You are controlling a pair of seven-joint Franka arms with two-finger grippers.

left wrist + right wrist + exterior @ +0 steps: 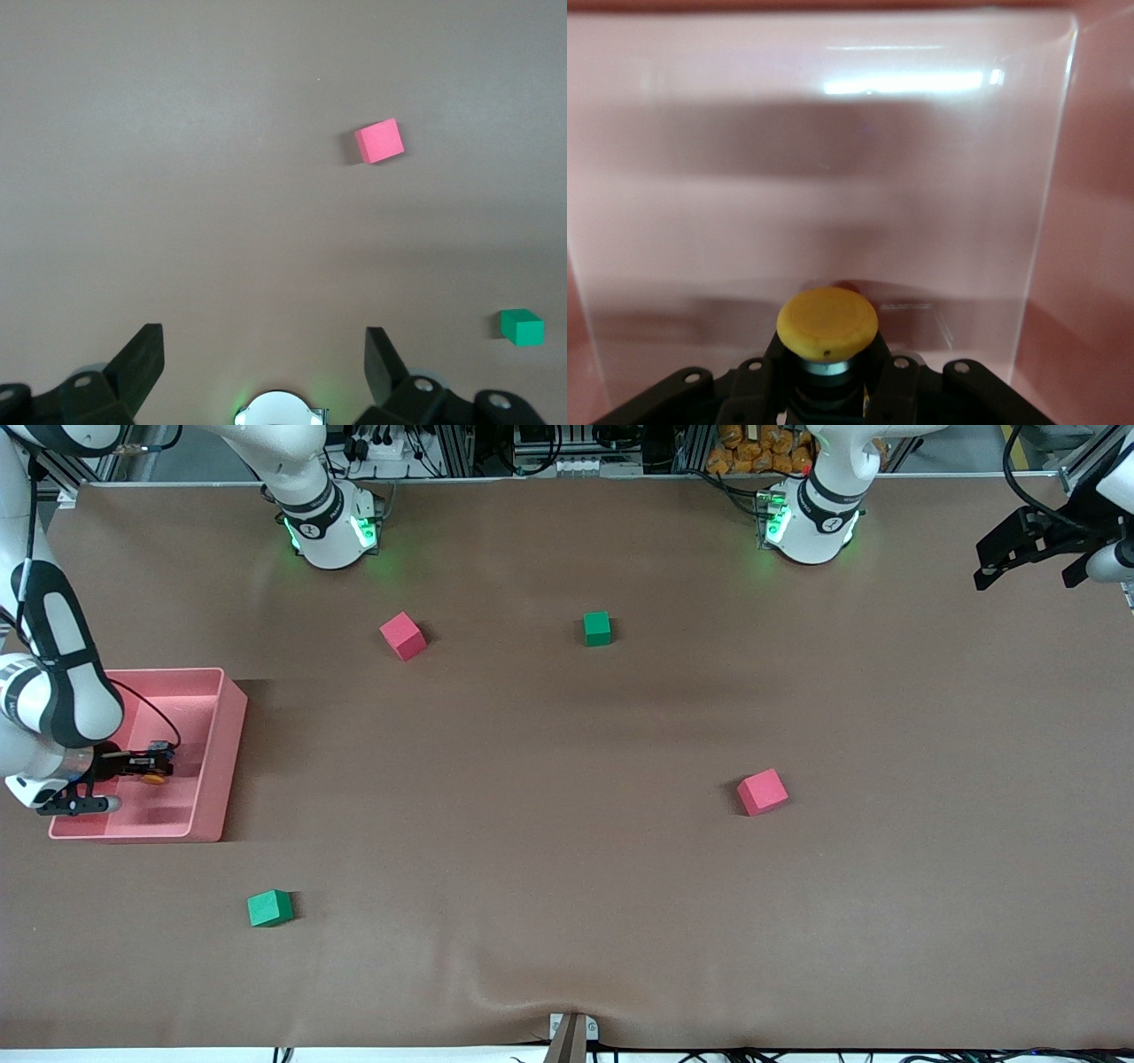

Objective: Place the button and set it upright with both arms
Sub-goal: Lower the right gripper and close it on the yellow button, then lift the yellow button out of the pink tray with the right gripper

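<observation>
Brown cloth is covering the whole table (pixel 567 868), and a pink bin (pixel 226 762) is sitting on it at the right arm's end. I am holding my right gripper (pixel 151 766) low inside that bin. My fingers there are squeezing the button (pixel 154 779). In the right wrist view the black body of the button (pixel 827 329) is tucked between my fingers and its round orange cap is pointing out toward the bin's wall.

My left gripper (pixel 1019 549) is waiting up in the air at the left arm's end of the table. Its fingers (pixel 137 363) are spread wide and holding nothing.

Two red cubes (pixel 403 636) (pixel 762 792) and two green cubes (pixel 597 628) (pixel 269 908) are lying about on the cloth.

I am thinking about what could go wrong. The button is tiny, and I am only pinching its short body, so it could slip or twist out if I move fast. The bin's walls are close around my fingers, so I could bump one as I lift and knock the button loose. The button is lying sideways in my grip, so if I just set it down it may tip or roll and not stand up. My other gripper would need to help, and the two could bump each other over such a small thing.
</observation>
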